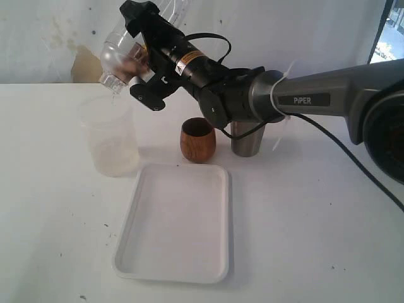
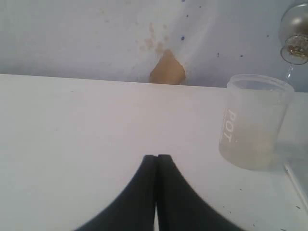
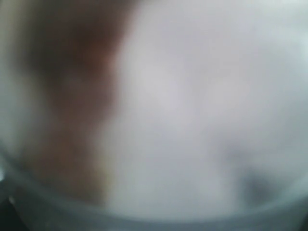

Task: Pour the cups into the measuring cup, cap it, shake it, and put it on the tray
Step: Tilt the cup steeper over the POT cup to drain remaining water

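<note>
In the upper left of the exterior view, the right gripper (image 1: pixel 131 63) reaches across the middle and is clamped around the clear bottle (image 1: pixel 112 53). The bottle is held in the air, tipped steeply with its mouth pointing down (its printed marks are too blurred to read). A thin stream of liquid (image 2: pixel 288 72) falls from that mouth into the frosted plastic cup (image 1: pixel 110 142), which stands upright directly below at the left of the frame and holds a shallow pale pool. The right wrist view shows only a whitish blur with a brownish smear.

The wooden cup (image 1: pixel 197 140) stands upright at the centre of the frame. The steel tumbler (image 1: pixel 245 142) stands just beside it on the right, partly hidden behind the arm. The white tray (image 1: pixel 177 221) lies flat on the white table (image 1: pixel 315 221) in the lower centre, in front of both cups and near the frosted one.

In the left wrist view, the left gripper (image 2: pixel 156 156) has its two black fingers pressed together on nothing, low over bare table and well apart from the frosted cup.
</note>
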Controlling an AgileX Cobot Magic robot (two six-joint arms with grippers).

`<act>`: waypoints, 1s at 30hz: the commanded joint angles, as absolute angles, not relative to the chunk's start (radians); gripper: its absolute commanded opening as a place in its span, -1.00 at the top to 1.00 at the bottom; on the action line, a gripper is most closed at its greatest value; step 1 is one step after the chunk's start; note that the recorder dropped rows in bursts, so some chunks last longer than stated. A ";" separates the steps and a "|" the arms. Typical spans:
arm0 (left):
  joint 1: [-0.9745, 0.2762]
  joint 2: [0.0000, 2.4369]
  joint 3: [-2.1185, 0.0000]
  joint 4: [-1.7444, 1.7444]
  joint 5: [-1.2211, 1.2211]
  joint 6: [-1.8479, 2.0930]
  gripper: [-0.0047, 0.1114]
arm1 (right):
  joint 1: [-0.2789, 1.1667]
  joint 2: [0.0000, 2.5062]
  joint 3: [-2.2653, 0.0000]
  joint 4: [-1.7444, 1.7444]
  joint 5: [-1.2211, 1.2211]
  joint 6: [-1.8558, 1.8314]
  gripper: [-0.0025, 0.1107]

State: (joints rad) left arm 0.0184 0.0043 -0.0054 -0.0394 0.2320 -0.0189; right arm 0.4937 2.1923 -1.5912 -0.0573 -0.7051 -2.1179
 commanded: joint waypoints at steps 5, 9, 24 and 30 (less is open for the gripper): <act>0.018 0.000 0.000 -0.038 0.233 -0.019 0.92 | 0.488 2.177 -1.604 -0.080 -0.728 -2.133 0.96; 0.018 0.000 0.000 -0.038 0.233 -0.019 0.92 | 0.488 2.177 -1.604 -0.085 -0.724 -2.133 0.96; 0.018 0.000 0.000 -0.038 0.233 -0.019 0.92 | 0.488 2.177 -1.604 -0.090 -0.727 -2.133 0.96; 0.018 0.000 0.000 -0.038 0.233 -0.019 0.92 | 0.488 2.177 -1.604 -0.105 -0.727 -2.133 0.96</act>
